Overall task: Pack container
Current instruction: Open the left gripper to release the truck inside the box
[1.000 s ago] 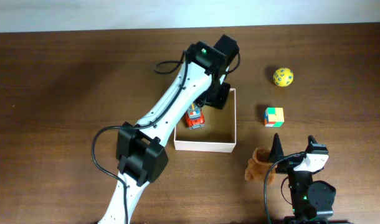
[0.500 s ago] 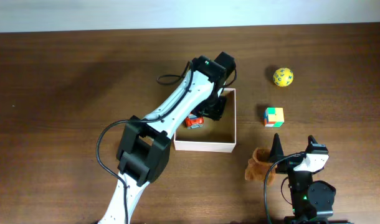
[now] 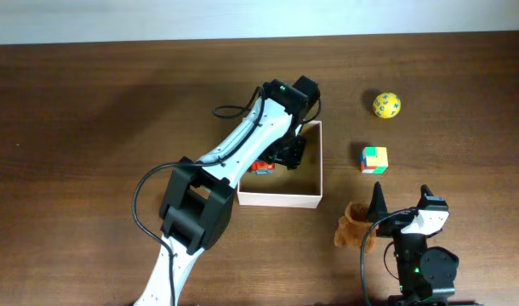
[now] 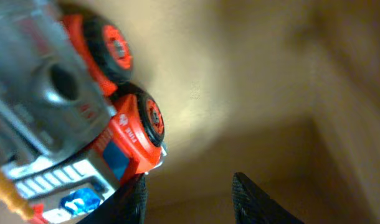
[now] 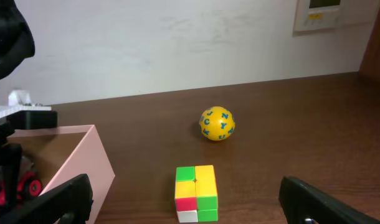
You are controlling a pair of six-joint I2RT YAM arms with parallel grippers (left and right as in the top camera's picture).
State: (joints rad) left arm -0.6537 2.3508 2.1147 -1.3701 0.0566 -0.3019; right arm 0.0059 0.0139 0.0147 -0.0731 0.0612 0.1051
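Note:
The container (image 3: pixel 281 200), a shallow white-walled box with a tan inside (image 4: pixel 258 93), sits mid-table. A red and silver toy truck (image 3: pixel 261 167) lies inside it by the left wall. My left gripper (image 3: pixel 290 155) reaches down into the container beside the truck. In the left wrist view its jaws (image 4: pixel 190 202) stand apart with bare floor between them, and the truck (image 4: pixel 84 124) lies against the outside of the left finger (image 4: pixel 135 200). My right gripper (image 3: pixel 404 211) rests open near the table's front edge, facing a colourful cube (image 5: pixel 196 193) well ahead of its fingers (image 5: pixel 59 199).
A yellow ball with blue marks (image 3: pixel 385 104) lies at the back right, with the cube (image 3: pixel 374 159) nearer, right of the container. A brown plush toy (image 3: pixel 353 224) lies just left of my right gripper. The container's wall (image 5: pixel 93 158) shows left in the right wrist view.
My left gripper has moved toward the front, deeper into the container, closing in beside the truck, which has shifted slightly left. The right arm has not moved.

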